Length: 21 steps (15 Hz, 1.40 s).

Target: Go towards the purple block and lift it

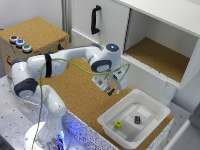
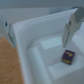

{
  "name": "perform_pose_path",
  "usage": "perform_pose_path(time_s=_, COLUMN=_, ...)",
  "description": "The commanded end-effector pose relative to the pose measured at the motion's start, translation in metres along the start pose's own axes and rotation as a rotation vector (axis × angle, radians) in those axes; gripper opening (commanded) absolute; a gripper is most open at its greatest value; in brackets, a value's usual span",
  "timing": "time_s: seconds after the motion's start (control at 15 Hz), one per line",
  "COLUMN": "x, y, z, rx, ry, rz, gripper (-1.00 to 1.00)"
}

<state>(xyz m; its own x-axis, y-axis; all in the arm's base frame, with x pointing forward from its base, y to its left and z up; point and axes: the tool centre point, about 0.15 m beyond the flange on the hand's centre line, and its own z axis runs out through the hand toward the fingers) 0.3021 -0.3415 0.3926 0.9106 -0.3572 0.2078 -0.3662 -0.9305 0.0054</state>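
The purple block (image 1: 137, 119) is a tiny dark cube lying inside the white tray (image 1: 150, 100), toward the exterior view's right of a yellow-green cube (image 1: 118, 125) of the same size. In the wrist view the purple block (image 2: 67, 56) lies on the tray floor, close to one fingertip (image 2: 65, 38). My gripper (image 1: 114, 90) hangs high above the tray, near its rim. Its jaws stand wide apart with nothing between them (image 2: 35, 32).
The tray's raised rim (image 2: 30, 31) lies under the gripper in the wrist view. A white cabinet with an open cork-lined compartment (image 1: 160, 57) stands behind. A cork box with coloured buttons (image 1: 20, 42) is on the exterior view's left. The arm's base (image 1: 47, 132) stands in front.
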Motion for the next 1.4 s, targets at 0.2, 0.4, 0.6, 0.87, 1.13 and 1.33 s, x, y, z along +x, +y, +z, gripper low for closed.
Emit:
perform_pose_path(time_s=0.2, x=0.090, y=0.100, z=0.109, rx=0.039, ry=-0.165, rz=0.090, gripper=1.00)
perform_pose_path(time_s=0.4, x=0.086, y=0.096, z=0.131, rx=0.026, ry=-0.177, rz=0.082, gripper=1.00)
perform_pose_path(time_s=0.6, x=0.071, y=0.093, z=0.142, rx=0.022, ry=-0.180, rz=0.118, gripper=1.00)
perform_pose_path(time_s=0.87, x=0.054, y=0.080, z=0.149, rx=0.008, ry=-0.174, rz=0.128, gripper=1.00)
perform_pose_path(time_s=1.13, x=0.037, y=0.063, z=0.156, rx=0.011, ry=-0.189, rz=0.142, gripper=1.00)
perform_pose_path(time_s=1.33, x=0.036, y=0.061, z=0.167, rx=-0.017, ry=-0.175, rz=0.209, gripper=1.00)
